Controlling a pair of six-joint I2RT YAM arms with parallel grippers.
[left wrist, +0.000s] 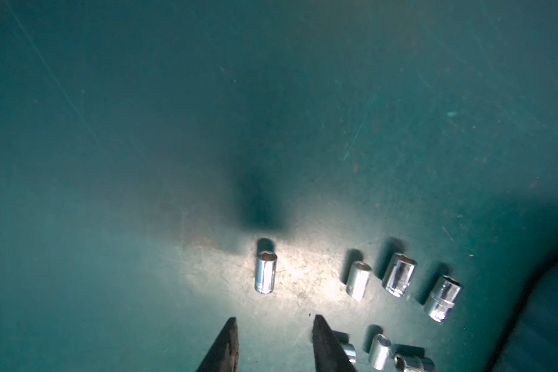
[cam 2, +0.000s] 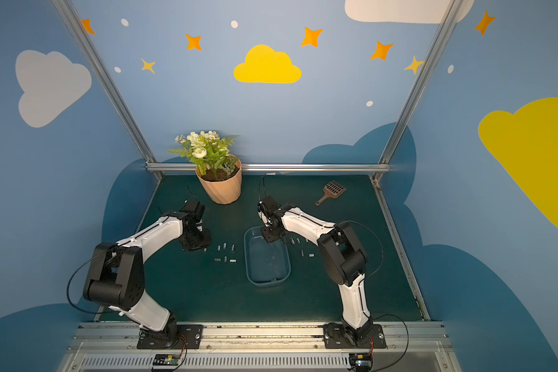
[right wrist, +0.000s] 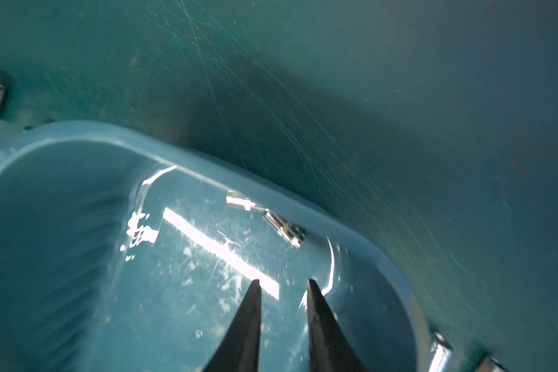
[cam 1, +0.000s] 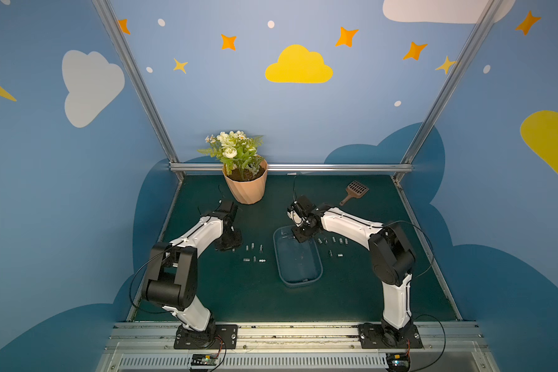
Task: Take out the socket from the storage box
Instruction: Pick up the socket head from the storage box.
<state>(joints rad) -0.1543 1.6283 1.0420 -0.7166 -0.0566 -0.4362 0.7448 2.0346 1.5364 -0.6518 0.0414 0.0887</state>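
The storage box [cam 1: 298,283] [cam 2: 268,283], a translucent bluish tub, lies mid-table in both top views. My right gripper [cam 1: 303,234] [right wrist: 282,281] hangs over its far end, pointing into it, open by a narrow gap with nothing between the fingers. In the right wrist view two small chrome sockets [right wrist: 284,230] lie end to end against the box wall [right wrist: 207,161], a little beyond the fingertips. My left gripper [cam 1: 227,241] [left wrist: 275,318] hovers low over the green mat left of the box, open and empty. One upright socket [left wrist: 265,272] stands just ahead of it.
Several loose sockets [cam 1: 253,252] stand on the mat between the left gripper and the box, and several more [cam 1: 334,244] sit right of it. A peach flowerpot [cam 1: 245,188] stands at the back. A brown slotted scoop [cam 1: 355,191] lies at the back right.
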